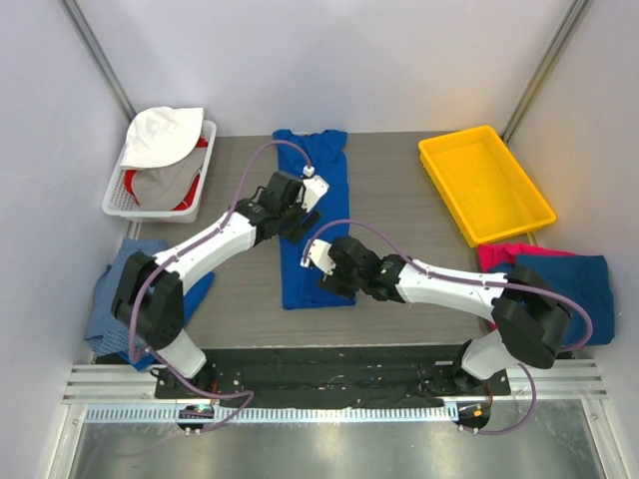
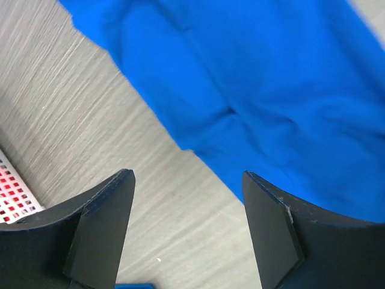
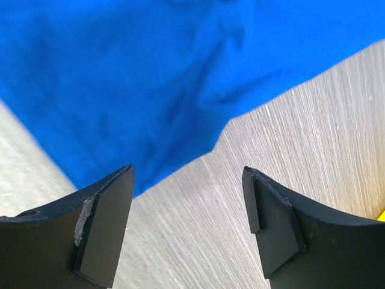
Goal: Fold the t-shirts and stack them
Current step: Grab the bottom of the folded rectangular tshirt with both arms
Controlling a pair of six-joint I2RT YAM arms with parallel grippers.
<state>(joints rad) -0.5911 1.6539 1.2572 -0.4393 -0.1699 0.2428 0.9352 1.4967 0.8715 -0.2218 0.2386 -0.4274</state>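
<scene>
A royal blue t-shirt (image 1: 321,165) lies as a long, narrow strip in the middle of the grey table (image 1: 399,200). The left gripper (image 2: 187,183) hangs over its left edge, jaws spread and empty. The right gripper (image 3: 187,180), also spread and empty, hangs over its right edge, nearer the arm bases. A pink t-shirt (image 1: 499,254) and a plain blue t-shirt (image 1: 574,284) lie heaped at the table's right side.

My grey wood-grain table (image 1: 409,215) sits boxed in by plain pale walls (image 1: 329,60), metal corner posts (image 1: 97,60) at eleven and one o'clock, a slotted rail (image 1: 329,412) at six
</scene>
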